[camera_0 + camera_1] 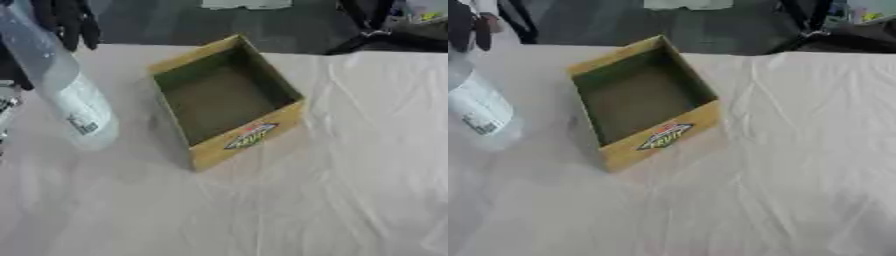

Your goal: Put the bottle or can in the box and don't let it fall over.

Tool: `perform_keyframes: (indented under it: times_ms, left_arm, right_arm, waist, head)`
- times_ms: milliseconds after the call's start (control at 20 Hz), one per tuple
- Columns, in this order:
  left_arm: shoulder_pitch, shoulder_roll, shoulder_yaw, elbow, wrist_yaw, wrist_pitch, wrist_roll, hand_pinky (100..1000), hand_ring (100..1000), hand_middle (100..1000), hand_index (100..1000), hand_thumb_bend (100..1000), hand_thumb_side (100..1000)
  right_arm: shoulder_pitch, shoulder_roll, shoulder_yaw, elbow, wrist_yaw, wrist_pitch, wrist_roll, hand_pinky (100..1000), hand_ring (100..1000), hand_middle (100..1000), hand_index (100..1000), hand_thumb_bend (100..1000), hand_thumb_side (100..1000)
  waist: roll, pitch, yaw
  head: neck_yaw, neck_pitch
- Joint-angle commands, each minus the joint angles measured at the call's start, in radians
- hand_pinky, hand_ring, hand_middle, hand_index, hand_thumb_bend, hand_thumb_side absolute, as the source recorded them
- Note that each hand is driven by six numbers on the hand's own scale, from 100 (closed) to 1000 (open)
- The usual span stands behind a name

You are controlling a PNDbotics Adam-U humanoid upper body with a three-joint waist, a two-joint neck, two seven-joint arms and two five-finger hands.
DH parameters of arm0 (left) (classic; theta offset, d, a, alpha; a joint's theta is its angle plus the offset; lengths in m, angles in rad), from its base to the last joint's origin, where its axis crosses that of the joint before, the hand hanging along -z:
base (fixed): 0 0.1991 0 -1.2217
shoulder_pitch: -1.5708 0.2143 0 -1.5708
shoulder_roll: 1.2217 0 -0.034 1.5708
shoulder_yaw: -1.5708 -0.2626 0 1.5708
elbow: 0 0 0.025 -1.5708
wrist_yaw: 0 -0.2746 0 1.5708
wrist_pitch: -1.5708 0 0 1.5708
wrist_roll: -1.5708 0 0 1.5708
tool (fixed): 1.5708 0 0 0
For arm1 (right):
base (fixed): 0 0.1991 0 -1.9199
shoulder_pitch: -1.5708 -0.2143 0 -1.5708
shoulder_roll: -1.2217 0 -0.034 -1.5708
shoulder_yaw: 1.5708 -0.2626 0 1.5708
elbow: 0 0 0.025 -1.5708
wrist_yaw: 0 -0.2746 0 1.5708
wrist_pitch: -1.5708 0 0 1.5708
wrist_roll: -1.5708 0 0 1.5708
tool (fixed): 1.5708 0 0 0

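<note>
A clear plastic bottle (74, 100) with a white label hangs tilted at the far left, its base low over the cloth and its top leaning toward the upper left corner. My left hand (70, 25), black, has its fingers curled round the bottle's upper part; most of the hand is cut off by the picture's edge. To the right of the bottle stands an open yellow cardboard box (249, 137), turned askew, with a coloured logo on its front wall. Nothing lies inside it. The bottle's base is about a hand's width left of the box. My right hand shows in neither view.
A wrinkled white cloth (350, 175) covers the table. The table's far edge runs just behind the box. Dark objects (385, 30) lie beyond that edge at the upper right.
</note>
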State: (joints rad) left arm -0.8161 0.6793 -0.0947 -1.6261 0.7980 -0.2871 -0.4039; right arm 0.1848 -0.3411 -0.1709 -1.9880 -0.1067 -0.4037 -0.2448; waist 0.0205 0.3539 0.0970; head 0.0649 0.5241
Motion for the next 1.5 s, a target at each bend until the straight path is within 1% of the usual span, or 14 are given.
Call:
perform_keyframes:
  times_ms: [50,350,550,600,750,900,1150,1500]
  left_arm:
    - [-0.049,0.022,0.004,0.007,0.034,0.006,0.015,368,145,347,100,100,589]
    - [-0.111,0.008,0.001,0.044,0.064,0.027,0.03,359,140,338,100,100,593]
    - [-0.139,0.01,0.001,0.053,0.073,0.012,0.036,359,140,333,100,100,583]
    - [-0.145,0.01,0.001,0.058,0.076,0.011,0.037,359,140,334,100,100,594]
    - [-0.162,0.012,0.003,0.074,0.079,0.009,0.042,362,141,334,100,100,595]
    - [-0.18,0.008,0.007,0.093,0.076,0.007,0.048,373,145,338,100,100,598]
    - [-0.198,-0.002,0.008,0.13,0.06,0.0,0.041,434,178,373,104,100,612]
    - [-0.192,-0.025,-0.005,0.161,0.046,0.007,-0.008,655,333,508,155,100,633]
  right_arm:
    - [-0.006,-0.032,0.001,-0.012,-0.007,-0.001,0.008,930,1000,1000,909,100,568]
    - [-0.022,-0.047,0.013,-0.012,-0.017,-0.009,0.03,931,1000,1000,909,100,565]
    - [-0.037,-0.052,0.022,-0.012,-0.016,-0.009,0.04,931,1000,1000,909,100,567]
    - [-0.042,-0.052,0.025,-0.012,-0.016,-0.008,0.042,931,1000,1000,909,100,568]
    - [-0.056,-0.052,0.031,-0.012,-0.013,-0.004,0.048,931,1000,1000,909,100,568]
    - [-0.071,-0.052,0.036,-0.012,-0.007,-0.002,0.05,931,1000,1000,909,100,569]
    - [-0.093,-0.045,0.045,-0.012,0.005,0.007,0.054,931,1000,1000,909,100,571]
    - [-0.118,-0.027,0.057,-0.012,0.03,0.024,0.053,931,1000,1000,909,100,575]
  waist:
    - [0.008,-0.016,-0.013]
    - [0.032,-0.012,-0.083]
    - [0.057,-0.006,-0.131]
    - [0.062,-0.004,-0.142]
    - [0.071,0.007,-0.159]
    - [0.073,0.02,-0.155]
    - [0.078,0.042,-0.161]
    - [0.081,0.071,-0.168]
  head:
    - [0.01,-0.011]
    - [0.029,-0.017]
    - [0.044,-0.022]
    - [0.047,-0.023]
    - [0.054,-0.025]
    - [0.066,-0.035]
    - [0.074,-0.039]
    - [0.071,-0.049]
